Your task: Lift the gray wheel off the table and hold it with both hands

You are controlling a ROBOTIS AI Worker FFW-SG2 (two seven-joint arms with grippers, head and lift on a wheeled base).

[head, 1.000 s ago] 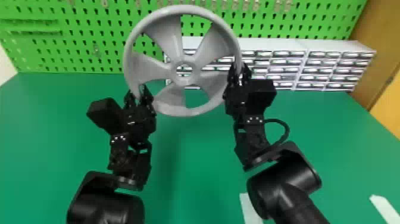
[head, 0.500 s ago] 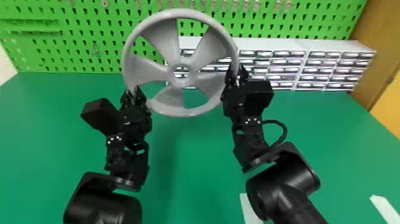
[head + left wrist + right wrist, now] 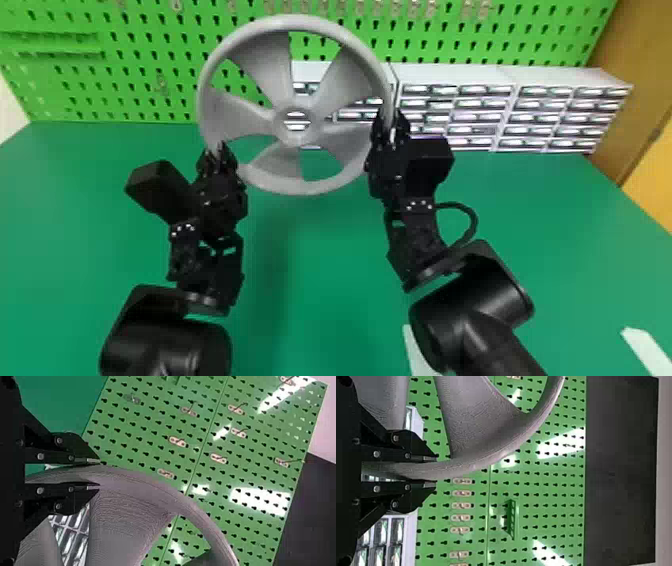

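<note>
The gray wheel (image 3: 281,120) is held upright above the tabletop (image 3: 320,280), seen against its far edge. The left gripper (image 3: 219,147) and right gripper (image 3: 391,121) each pinch the rim (image 3: 300,187) between two fingers, a grip on roughly opposite sides that likely shares the weight and resists tipping. Drawer cabinets (image 3: 457,75) line the far edge toward the right corner; their contents cannot be made out.

A plain green tabletop (image 3: 320,280) spreads before a white drawer unit (image 3: 455,75), which stands on it; two white strips (image 3: 649,349) lie nearer the viewer than that drawer unit.
</note>
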